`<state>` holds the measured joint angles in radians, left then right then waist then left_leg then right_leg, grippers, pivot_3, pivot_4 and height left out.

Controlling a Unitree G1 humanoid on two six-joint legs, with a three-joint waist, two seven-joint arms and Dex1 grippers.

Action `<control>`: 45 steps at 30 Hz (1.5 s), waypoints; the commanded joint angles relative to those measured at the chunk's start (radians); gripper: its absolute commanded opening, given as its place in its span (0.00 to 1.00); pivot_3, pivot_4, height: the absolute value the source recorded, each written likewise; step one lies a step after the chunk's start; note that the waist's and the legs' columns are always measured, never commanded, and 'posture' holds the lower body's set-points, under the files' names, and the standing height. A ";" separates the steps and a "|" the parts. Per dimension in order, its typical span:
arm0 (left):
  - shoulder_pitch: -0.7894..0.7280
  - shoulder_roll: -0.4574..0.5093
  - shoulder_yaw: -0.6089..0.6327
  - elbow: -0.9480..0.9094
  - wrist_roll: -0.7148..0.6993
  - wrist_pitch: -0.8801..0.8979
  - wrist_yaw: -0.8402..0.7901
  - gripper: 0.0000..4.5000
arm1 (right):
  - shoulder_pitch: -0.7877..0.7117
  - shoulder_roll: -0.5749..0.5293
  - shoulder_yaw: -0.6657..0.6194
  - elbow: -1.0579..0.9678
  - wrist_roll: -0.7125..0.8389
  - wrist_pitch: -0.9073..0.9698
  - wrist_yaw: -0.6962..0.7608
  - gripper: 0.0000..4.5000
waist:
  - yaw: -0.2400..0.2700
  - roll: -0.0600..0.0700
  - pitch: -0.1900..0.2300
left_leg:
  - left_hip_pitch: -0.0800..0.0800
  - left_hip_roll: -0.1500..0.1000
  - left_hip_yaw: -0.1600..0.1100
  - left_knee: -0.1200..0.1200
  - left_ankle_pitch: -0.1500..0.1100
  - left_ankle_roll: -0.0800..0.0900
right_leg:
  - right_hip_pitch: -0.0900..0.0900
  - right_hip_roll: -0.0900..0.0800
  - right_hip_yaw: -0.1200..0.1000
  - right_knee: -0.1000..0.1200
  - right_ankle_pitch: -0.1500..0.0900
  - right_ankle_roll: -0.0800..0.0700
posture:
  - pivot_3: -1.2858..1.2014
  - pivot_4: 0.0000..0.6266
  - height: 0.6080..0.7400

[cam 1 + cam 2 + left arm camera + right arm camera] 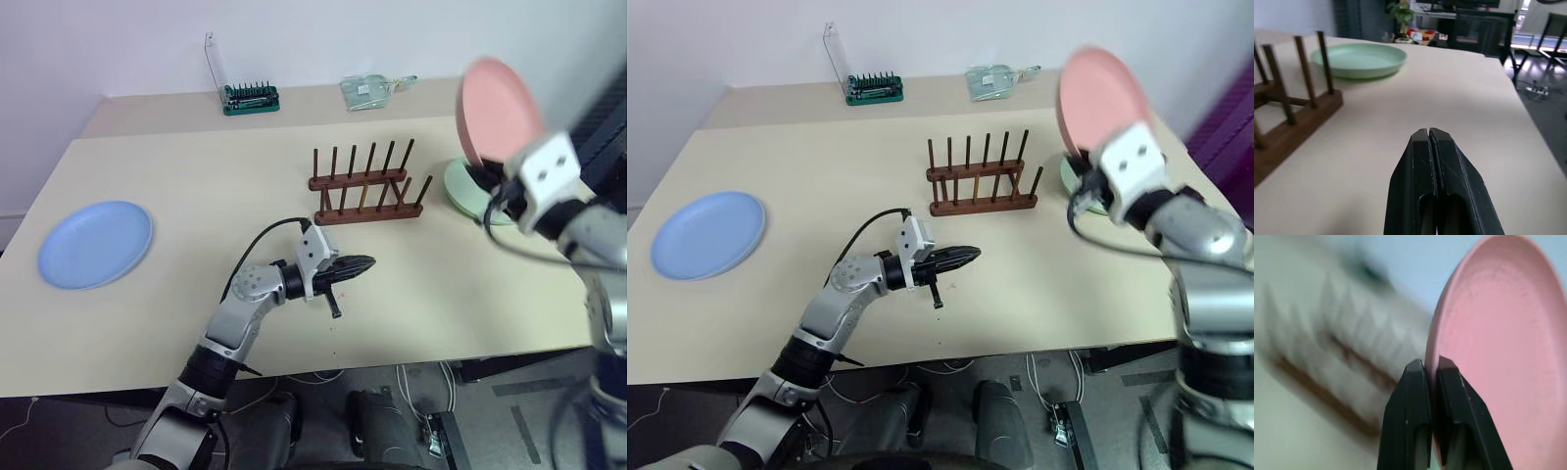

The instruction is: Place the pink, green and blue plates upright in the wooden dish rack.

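Observation:
My right gripper (1431, 369) is shut on the rim of the pink plate (498, 110), which it holds upright in the air to the right of the wooden dish rack (369, 187). Below it the green plate (460, 188) lies flat on the table, also seen past the rack's pegs as the green plate (1359, 59). Far off at the table's left lies the blue plate (96, 244). My left gripper (364, 264) is shut and empty, hovering level in front of the rack, pointing right. No plate stands between the rack's pegs.
A green screwdriver-bit holder (251, 97) with a raised clear lid and a clear glass object (370, 89) sit at the table's back edge. The table's front edge (323, 364) runs just under my left arm. A black cable loops off the left wrist.

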<state>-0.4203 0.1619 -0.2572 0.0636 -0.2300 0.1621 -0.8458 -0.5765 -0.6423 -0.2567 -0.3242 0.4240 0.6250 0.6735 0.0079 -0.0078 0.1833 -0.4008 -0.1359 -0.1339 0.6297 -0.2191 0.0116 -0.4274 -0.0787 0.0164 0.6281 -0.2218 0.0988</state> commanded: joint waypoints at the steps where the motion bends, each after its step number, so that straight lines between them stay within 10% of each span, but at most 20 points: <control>1: -0.018 0.013 0.040 -0.020 -0.011 -0.023 0.017 0.00 | -0.125 0.052 -0.041 0.108 0.155 0.059 0.025 0.00 | 0.008 0.000 0.000 | 0.000 0.000 0.000 0.000 0.000 0.000 | 0.000 0.000 0.000 0.000 0.000 0.000 | 0.52 0.24 1.00; 8: 0.028 0.049 0.074 -0.094 -0.024 0.006 0.042 0.00 | -0.285 0.065 -0.032 0.507 0.193 0.050 0.106 0.00 | 0.008 0.000 0.000 | -0.004 -0.004 -0.001 0.001 -0.002 0.004 | 0.000 -0.003 0.000 -0.008 0.001 0.001 | 0.52 0.24 1.00; 34: 0.063 0.078 0.069 -0.170 -0.032 0.048 0.082 0.00 | -0.496 -0.013 -0.051 1.034 0.193 0.107 0.335 0.00 | 0.003 0.003 0.000 | -0.006 -0.004 0.000 -0.001 -0.002 0.004 | -0.005 -0.003 0.001 -0.006 0.003 0.002 | 0.52 0.24 1.00; 43: 0.076 0.081 0.066 -0.190 -0.032 0.061 0.089 0.00 | -0.535 -0.011 -0.070 1.129 0.118 -0.047 0.289 0.98 | 0.003 0.003 0.000 | -0.007 -0.004 0.000 -0.001 -0.002 0.004 | -0.005 -0.003 0.001 -0.006 0.003 0.002 | 0.52 0.24 1.00; 45: 0.080 0.083 0.067 -0.196 -0.033 0.065 0.089 0.00 | -0.540 -0.022 -0.080 1.134 0.103 -0.103 0.265 0.98 | 0.003 0.003 0.000 | -0.007 -0.004 0.000 -0.001 -0.002 0.004 | -0.005 -0.003 0.001 -0.006 0.003 0.002 | 0.52 0.24 1.00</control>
<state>-0.3460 0.2390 -0.1919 -0.0846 -0.2501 0.2301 -0.7584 -1.0747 -0.6407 -0.3036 0.8125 0.5331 0.5776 0.9548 0.0106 -0.0044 0.1832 -0.4074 -0.1398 -0.1334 0.6291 -0.2214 0.0152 -0.4326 -0.0813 0.0179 0.6222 -0.2184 0.1009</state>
